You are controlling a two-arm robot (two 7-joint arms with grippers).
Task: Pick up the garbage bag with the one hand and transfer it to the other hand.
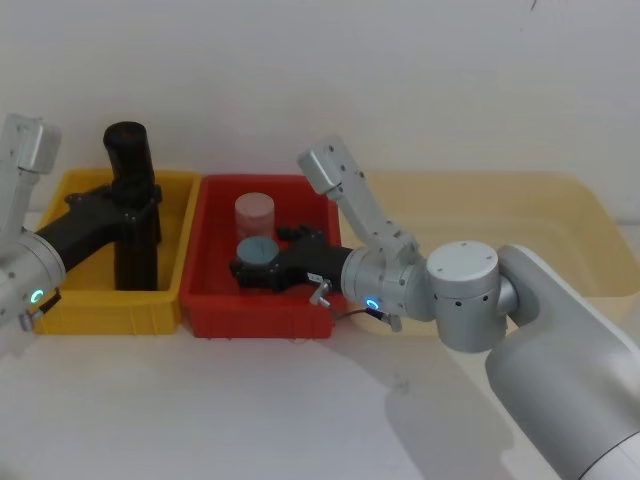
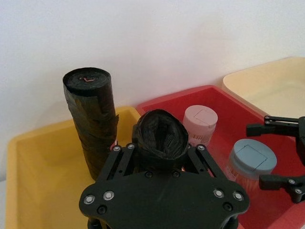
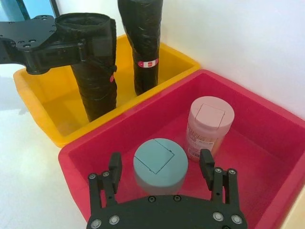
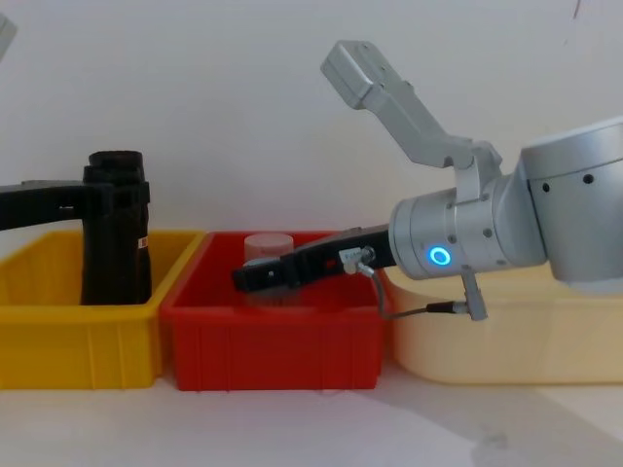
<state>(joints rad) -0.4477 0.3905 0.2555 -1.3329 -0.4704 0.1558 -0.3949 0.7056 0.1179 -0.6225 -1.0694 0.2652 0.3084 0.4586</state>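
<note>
The left pincer (image 2: pixel 160 150), on the arm with the green ring (image 1: pixel 37 296), reaches in from the left over the yellow bin (image 1: pixel 110 308). It is clamped on the garbage bag (image 3: pixel 97 90), with its fingers pressed to either side of the roll a little below the puckered, hollow-looking top. The roll stands upright in the bin. In the right wrist view its lower end seems to reach the bin floor, but whether it rests there or hangs just off it cannot be told. A second black roll (image 3: pixel 145 43) stands upright just behind it, farther from the robot and ungripped, with a small red-and-white label (image 3: pixel 147 63) on its side.

The right pincer (image 3: pixel 160 163), on the arm with the blue ring (image 4: pixel 440 256), is low inside the red bin (image 1: pixel 250 312), which sits just beside the yellow bin on its right. Its fingers (image 3: pixel 114 167) are spread wide apart and hold nothing. They straddle a round container with a blue-grey lid (image 3: pixel 159 175), and a narrow gap shows on each side, so they stand beside it without touching. A pink-capped bottle (image 3: pixel 209 124) stands upright just beyond that container, close to it.

A pale cream tub (image 1: pixel 480 200) sits on the right of the red bin, and the three stand in a row on the white desk (image 1: pixel 250 410)
</note>
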